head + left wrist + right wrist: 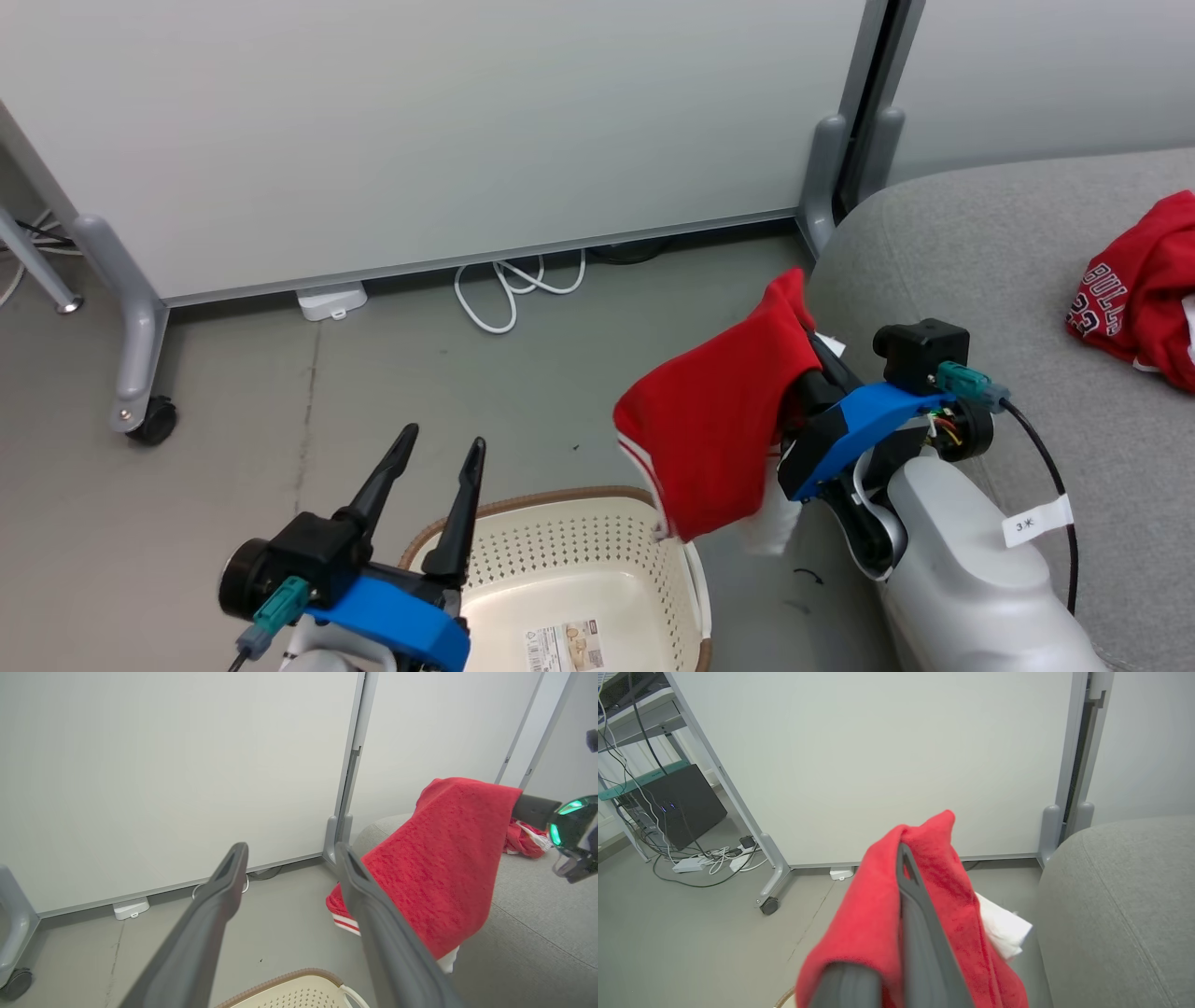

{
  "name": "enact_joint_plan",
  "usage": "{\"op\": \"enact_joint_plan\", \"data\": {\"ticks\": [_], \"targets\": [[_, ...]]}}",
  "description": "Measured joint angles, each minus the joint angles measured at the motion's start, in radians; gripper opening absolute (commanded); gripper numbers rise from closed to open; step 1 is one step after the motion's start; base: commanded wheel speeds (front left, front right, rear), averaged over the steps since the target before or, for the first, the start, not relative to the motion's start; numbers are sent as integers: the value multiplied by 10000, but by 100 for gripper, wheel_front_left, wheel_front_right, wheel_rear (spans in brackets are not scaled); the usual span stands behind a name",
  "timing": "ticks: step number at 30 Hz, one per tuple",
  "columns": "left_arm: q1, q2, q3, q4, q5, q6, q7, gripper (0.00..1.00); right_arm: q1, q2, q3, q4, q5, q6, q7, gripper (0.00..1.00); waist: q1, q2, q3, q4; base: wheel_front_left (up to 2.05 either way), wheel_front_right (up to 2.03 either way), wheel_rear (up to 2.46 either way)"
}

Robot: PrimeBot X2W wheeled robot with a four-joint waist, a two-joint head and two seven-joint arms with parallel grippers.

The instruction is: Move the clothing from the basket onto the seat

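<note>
**Right gripper carries a red garment beside the seat**

The right gripper is clamped shut on a red garment, which drapes over its fingers and hangs in the air above the floor, between the basket and the rounded end of the grey seat. The right wrist view brings out one dark finger lying along a fold of the cloth, with a white piece hanging below. The left wrist view adds the white stripe trim at the hem. The head view takes in a second red garment, with white lettering, lying crumpled on the seat. The left gripper hovers over the basket's far-left rim, fingers spread wide and holding nothing.
</note>
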Motion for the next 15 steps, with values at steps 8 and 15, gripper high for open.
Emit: {"op": "enact_joint_plan", "data": {"ticks": [8, 15], "targets": [[906, -173, 1363, -259, 807, -383, 0, 100, 191, -2, -58, -282, -125, 0, 0, 0, 0, 0, 187, -449, 0, 0, 0], [1070, -600, 1741, -339, 1269, -619, 0, 100, 323, 0, -146, -383, -138, 0, 2, 0, 0, 0, 246, -803, 0, 0, 0]]}}
